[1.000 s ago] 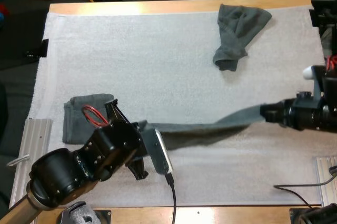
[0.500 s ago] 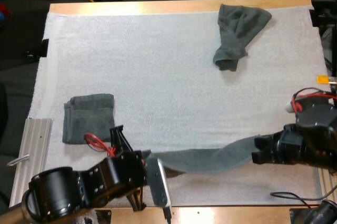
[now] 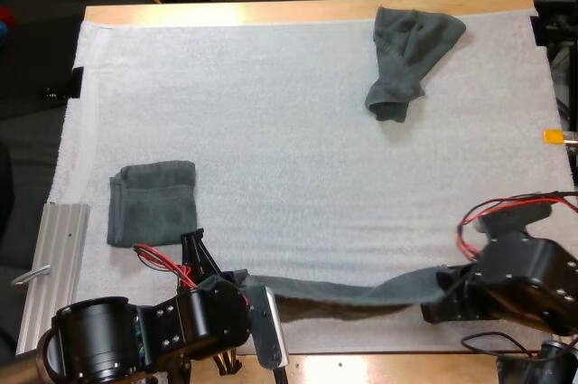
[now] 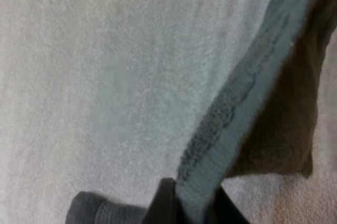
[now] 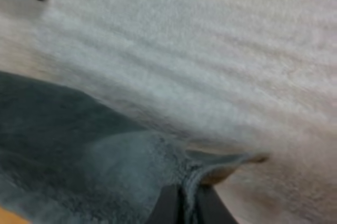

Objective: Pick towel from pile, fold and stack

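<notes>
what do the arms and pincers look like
The left arm and right arm are black with chunky rounded joints. Red wire loops out near each wrist. The left pincer and right pincer each have two black fingers.

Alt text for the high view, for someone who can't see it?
Left gripper and right gripper each clamp one end of the stretched towel along the white mat's near edge. A folded towel lies at left, a crumpled towel at far right.
</notes>
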